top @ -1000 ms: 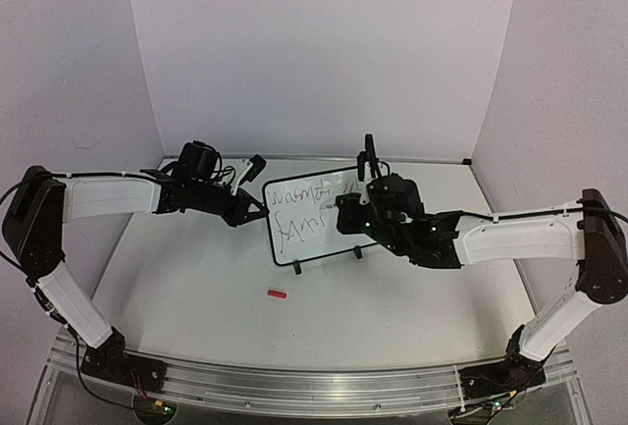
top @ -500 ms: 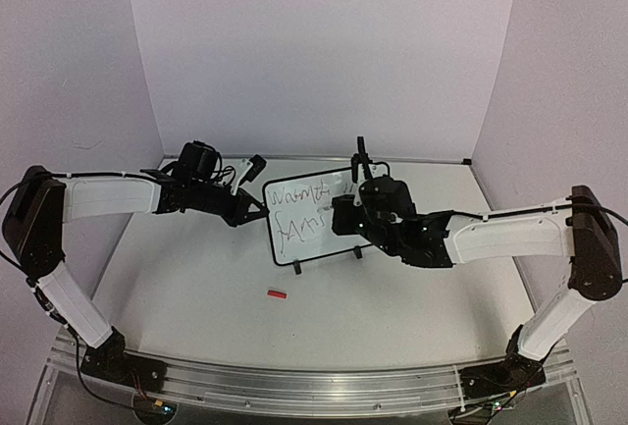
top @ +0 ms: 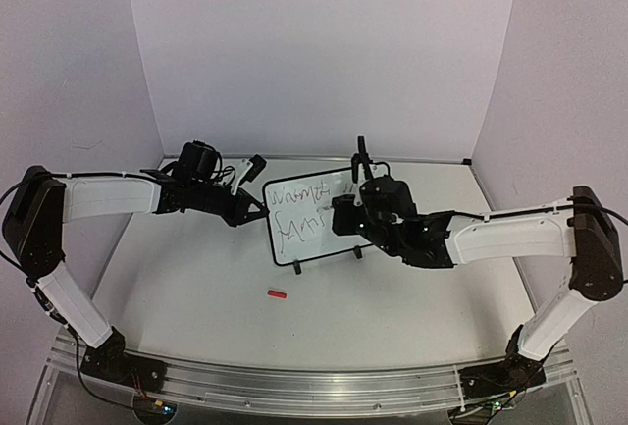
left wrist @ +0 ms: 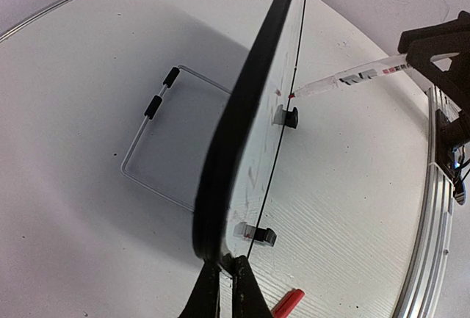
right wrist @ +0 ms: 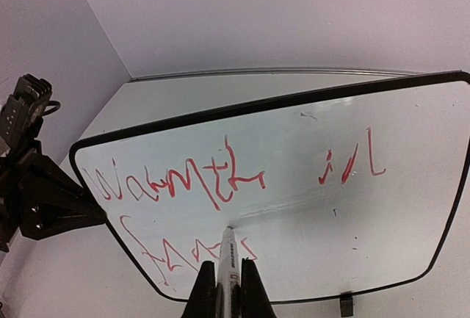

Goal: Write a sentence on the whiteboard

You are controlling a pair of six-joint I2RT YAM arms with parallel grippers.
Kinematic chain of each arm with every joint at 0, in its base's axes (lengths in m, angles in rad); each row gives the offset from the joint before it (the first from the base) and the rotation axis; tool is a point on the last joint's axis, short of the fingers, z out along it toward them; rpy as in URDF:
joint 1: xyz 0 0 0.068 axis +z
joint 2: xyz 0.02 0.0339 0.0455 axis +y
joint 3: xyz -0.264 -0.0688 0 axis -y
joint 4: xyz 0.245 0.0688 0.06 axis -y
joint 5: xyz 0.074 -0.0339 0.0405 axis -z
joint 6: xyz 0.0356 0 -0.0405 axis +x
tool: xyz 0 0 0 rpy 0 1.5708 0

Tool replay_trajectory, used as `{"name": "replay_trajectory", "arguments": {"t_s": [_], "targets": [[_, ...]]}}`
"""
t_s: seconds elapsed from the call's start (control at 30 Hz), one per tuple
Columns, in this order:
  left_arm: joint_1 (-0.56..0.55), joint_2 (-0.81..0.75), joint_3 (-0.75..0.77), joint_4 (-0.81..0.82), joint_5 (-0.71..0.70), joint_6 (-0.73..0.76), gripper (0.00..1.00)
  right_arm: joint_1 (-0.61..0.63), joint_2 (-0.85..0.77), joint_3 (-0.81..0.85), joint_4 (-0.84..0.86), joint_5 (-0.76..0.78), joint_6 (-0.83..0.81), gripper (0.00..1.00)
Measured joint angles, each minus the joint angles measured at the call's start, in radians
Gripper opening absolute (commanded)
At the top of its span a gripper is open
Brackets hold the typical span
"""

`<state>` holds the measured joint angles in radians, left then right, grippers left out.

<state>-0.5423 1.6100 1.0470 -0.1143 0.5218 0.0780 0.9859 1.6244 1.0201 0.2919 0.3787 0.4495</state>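
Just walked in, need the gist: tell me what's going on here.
The left gripper is clamped on the edge of the whiteboard, holding it upright on the table. The right gripper holds a marker with its tip on the board, partway into the second line of a red sentence. A red cap lies on the table in front.

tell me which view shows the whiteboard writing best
The right wrist view: the writing spreads across the whiteboard in large red strokes. The top external view shows it small and dark; the left wrist view sees the board almost edge-on, writing unreadable.
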Motion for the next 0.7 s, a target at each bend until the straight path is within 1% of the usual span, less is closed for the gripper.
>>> {"name": "replay_trajectory", "arguments": {"t_s": [0.13,0.27,0.7], "targets": [[0.0,0.0,0.0,0.0,0.0,0.0,0.0,0.0,-0.065,-0.044,-0.004,0.005,0.004,0.0],[0.0,0.0,0.0,0.0,0.0,0.0,0.0,-0.002,-0.101,-0.051,-0.005,0.031,0.0,0.0],[0.0,0.001,0.0,0.0,0.0,0.0,0.0,-0.012,-0.056,-0.031,-0.012,0.043,-0.029,0.0]]}}
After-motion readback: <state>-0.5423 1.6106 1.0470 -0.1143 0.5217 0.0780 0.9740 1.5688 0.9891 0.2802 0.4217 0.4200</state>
